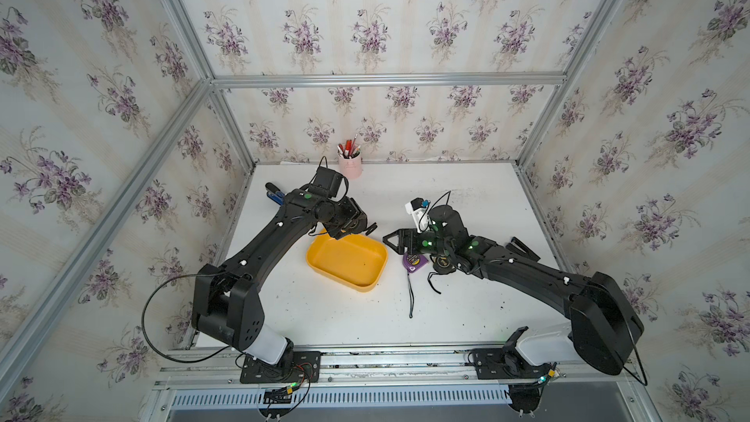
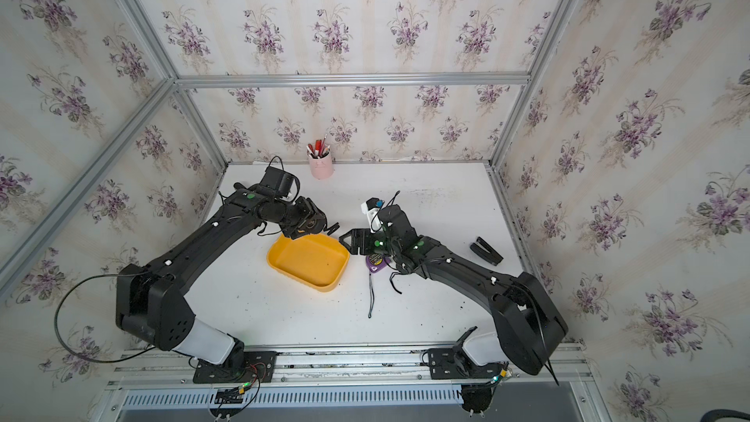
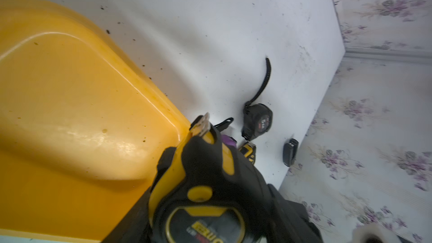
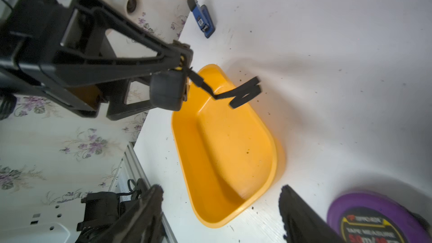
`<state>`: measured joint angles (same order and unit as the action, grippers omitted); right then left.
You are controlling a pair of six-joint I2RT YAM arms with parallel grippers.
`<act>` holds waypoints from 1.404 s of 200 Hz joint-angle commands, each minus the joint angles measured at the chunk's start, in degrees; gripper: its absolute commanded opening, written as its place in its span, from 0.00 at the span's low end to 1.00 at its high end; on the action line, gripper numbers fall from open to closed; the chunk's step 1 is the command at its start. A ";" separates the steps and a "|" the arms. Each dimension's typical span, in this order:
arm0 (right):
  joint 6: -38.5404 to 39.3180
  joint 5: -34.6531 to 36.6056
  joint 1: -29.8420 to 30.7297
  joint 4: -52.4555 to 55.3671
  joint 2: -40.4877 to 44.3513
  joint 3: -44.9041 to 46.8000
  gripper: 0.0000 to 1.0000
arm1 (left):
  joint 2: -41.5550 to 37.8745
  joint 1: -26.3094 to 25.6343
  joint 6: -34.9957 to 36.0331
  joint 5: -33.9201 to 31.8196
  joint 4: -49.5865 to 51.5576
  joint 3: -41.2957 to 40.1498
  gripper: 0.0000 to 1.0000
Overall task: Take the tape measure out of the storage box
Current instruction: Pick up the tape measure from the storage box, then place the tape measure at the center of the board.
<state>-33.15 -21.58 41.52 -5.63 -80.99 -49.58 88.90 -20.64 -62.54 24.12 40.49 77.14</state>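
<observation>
Blue stapler (image 1: 276, 195): far-left edge of white table (image 1: 466, 318), partly hidden behind left arm. Pink pen cup (image 1: 350, 166): upright against back wall, pens inside. Left gripper (image 1: 352, 226): clamped on yellow-and-black tape measure (image 4: 167, 91), held in the air above far corner of storage box (image 1: 345, 263), clear of its floor; black strap (image 4: 245, 92) dangling over the tray. Storage box: yellow, shallow, flat on table between the two arms. Right gripper (image 1: 389, 239): jaws apart, holding nothing, hovering just right of the box. Purple tape measure (image 1: 414, 260): on table beside the box's right rim, below right gripper, thin cord trailing toward near edge. Black tape measure (image 1: 442, 263): just right of the purple one, partly under right arm. Black stapler (image 1: 523, 249): near right table edge.
</observation>
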 commanded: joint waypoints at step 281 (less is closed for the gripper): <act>-0.31 5.46 2.82 -13.13 -8.36 -9.60 0.22 | -2.32 -3.17 -7.25 6.29 -5.42 3.66 0.96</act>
<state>-33.47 -17.93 44.45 -18.81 -90.28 -59.33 86.37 -23.77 -70.48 29.17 36.42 80.25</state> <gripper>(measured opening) 0.347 0.901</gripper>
